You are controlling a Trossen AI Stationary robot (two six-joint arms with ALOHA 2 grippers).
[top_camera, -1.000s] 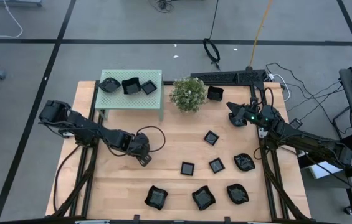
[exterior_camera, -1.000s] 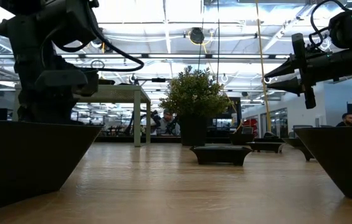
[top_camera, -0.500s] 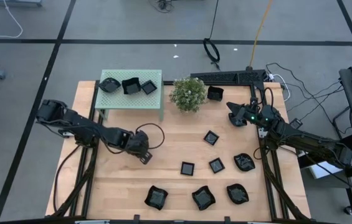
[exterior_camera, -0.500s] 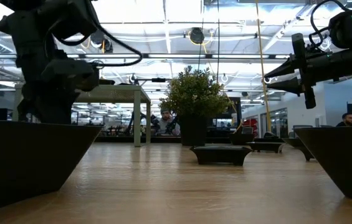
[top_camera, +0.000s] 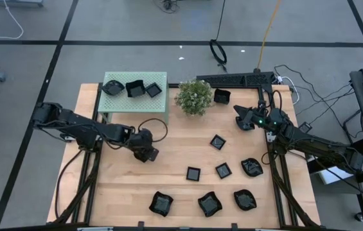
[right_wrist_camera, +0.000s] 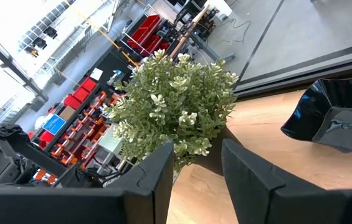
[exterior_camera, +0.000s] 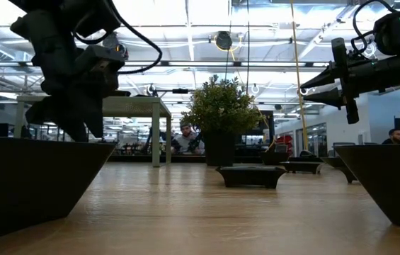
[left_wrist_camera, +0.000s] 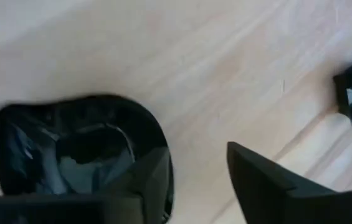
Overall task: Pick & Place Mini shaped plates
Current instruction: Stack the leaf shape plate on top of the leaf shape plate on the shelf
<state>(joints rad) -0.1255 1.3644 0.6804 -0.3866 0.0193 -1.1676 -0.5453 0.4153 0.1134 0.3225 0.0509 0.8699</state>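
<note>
Several small black plates lie flat on the wooden table (top_camera: 123,192), square ones (top_camera: 193,173) and wavy-rimmed ones (top_camera: 209,204). Three more sit on the little green table (top_camera: 136,106). My left gripper (top_camera: 148,155) hangs above mid-table, open, with bare wood showing between its fingertips (left_wrist_camera: 194,155). A wavy plate (left_wrist_camera: 70,149) shows close beside one finger; in the high view the arm hides it. My right gripper (top_camera: 238,119) waits open above the far right of the table, facing the potted plant (right_wrist_camera: 176,106) and a plate (right_wrist_camera: 337,118). My left gripper has one finger (left_wrist_camera: 154,177) lying over the wavy plate's rim (left_wrist_camera: 157,140) in the wrist view. The plate is outside the gap between the fingers. I cannot tell whether the finger touches it.
The potted plant (top_camera: 194,96) stands at the far middle, with a plate (top_camera: 222,96) beside it. The green table takes up the far left corner. Two big dark plates (exterior_camera: 30,184) stand near the low camera. Bare wood lies left of the near plates.
My left gripper has risen and drawn back toward the table's far edge, and its arm has swung toward the left edge. In the low view it has lifted and tipped. The plates in sight have not moved.
</note>
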